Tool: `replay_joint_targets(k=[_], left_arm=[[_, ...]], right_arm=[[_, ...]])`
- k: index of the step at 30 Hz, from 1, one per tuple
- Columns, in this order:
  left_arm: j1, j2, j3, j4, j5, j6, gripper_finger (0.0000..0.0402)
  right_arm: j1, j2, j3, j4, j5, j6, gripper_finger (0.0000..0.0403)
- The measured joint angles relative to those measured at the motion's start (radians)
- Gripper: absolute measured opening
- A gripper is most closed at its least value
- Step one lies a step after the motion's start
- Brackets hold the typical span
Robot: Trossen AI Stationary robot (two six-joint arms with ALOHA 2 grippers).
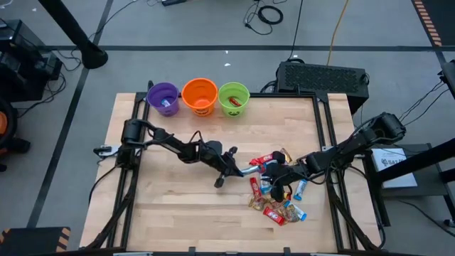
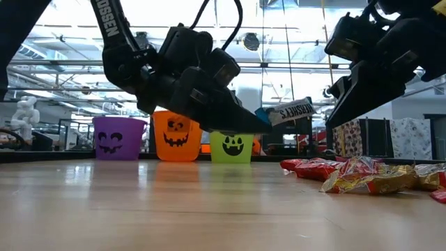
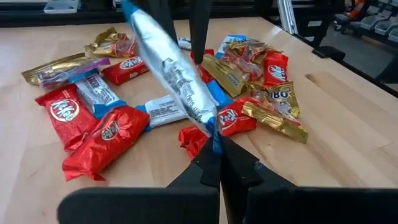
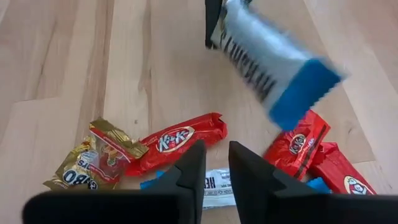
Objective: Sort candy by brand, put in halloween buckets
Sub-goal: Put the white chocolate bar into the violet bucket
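A: The buckets [image 1: 200, 97] stood at upper centre of the high view; the candy [image 1: 276, 199] lay heaped at lower right.

B: The left gripper [image 2: 259, 123] was clamped on a silver bar [image 2: 291, 110] by its end seam; light, crinkly, likely slippery.

A: The right gripper [image 4: 216, 163] hung slightly parted, empty; the low and wrist views showed the bar clear of the table.

- Halloween buckets [image 1: 201, 97]: purple, orange, lime green, dark face prints.
- Held candy bar [image 3: 177, 78]: silver wrapper, blue ends, dark lettering.
- Candy pile [image 3: 143, 93]: red, gold, apparently some blue.
- Table [image 1: 178, 206]: pale wood grain.
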Motion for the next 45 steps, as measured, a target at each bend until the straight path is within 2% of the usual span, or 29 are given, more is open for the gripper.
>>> replay_joint_targets(k=[4, 8, 14, 21, 24, 30, 32, 39, 42, 45], left_arm=[[0.000, -0.068, -0.005, 0.001, 0.000, 0.007, 0.0000], [0.000, -0.166, -0.019, -0.016, -0.017, 0.007, 0.0000], [-0.001, -0.331, -0.034, -0.022, -0.176, 0.036, 0.0000], [-0.067, -0.511, -0.124, 0.170, -0.276, 0.076, 0.0000], [-0.119, -0.570, -0.172, 0.261, -0.366, 0.136, 0.0000], [-0.170, -0.630, -0.191, 0.265, -0.418, 0.228, 0.0000], [-0.188, -0.632, -0.191, 0.256, -0.473, 0.325, 0.0000], [-0.269, -0.631, -0.191, 0.180, -0.850, 0.846, 0.0000], [-0.301, -0.631, -0.191, 0.194, -0.955, 0.983, 0.0000], [-0.325, -0.631, -0.191, 0.221, -1.038, 1.024, 0.0000]], right_arm=[[0.000, 0.000, 0.000, 0.000, 0.004, 0.016, 0.0047], [0.001, 0.000, 0.000, 0.004, 0.030, 0.037, 0.0052], [0.001, 0.000, 0.000, 0.043, 0.060, 0.031, 0.0075], [0.004, 0.000, 0.000, 0.043, 0.054, 0.037, 0.0091], [0.015, 0.000, 0.000, 0.033, 0.047, 0.057, 0.0091], [0.035, 0.000, 0.000, 0.039, 0.043, 0.082, 0.0091], [0.034, 0.000, 0.000, 0.044, 0.042, 0.092, 0.0091], [0.034, 0.000, 0.000, 0.042, 0.040, 0.120, 0.0091], [0.034, 0.000, 0.000, 0.040, 0.040, 0.119, 0.0091], [0.034, 0.000, 0.000, 0.039, 0.040, 0.111, 0.0091]])
